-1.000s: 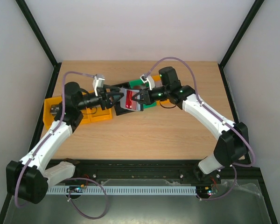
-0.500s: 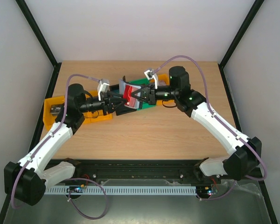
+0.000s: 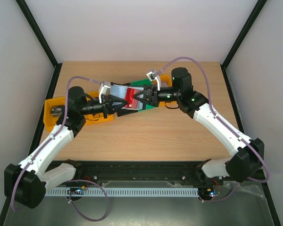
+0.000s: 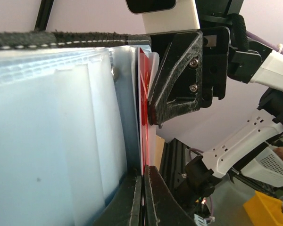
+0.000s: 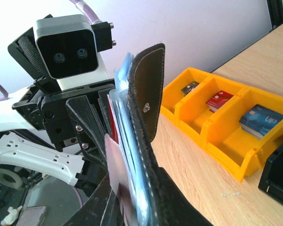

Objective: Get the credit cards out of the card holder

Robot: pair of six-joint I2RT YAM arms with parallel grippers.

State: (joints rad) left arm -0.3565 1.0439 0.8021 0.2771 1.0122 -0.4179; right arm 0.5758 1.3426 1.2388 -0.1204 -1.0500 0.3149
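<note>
The black card holder (image 3: 117, 90) hangs in the air over the middle of the table, its blue-grey pockets (image 4: 52, 141) spread open. My right gripper (image 3: 140, 98) is shut on its right end; the snap flap (image 5: 148, 94) stands up above my right gripper (image 5: 132, 188). A red credit card (image 3: 131, 98) sticks out of the pockets. My left gripper (image 4: 144, 172) is shut on the edge of that red card (image 4: 142, 117), and its black fingers (image 3: 114, 103) reach in from the left. A pale card (image 5: 114, 174) shows beside the holder in the right jaws.
A yellow bin (image 3: 56, 113) sits on the table under the left arm, a green bin (image 3: 144, 82) behind the holder. In the right wrist view yellow compartments (image 5: 217, 127) hold several cards, and a black bin (image 5: 278, 174) stands at the right edge.
My left gripper has closed on the red card. The holder has swung open, showing more of its blue-grey inside. The right arm rose and stretched earlier, then stayed put.
</note>
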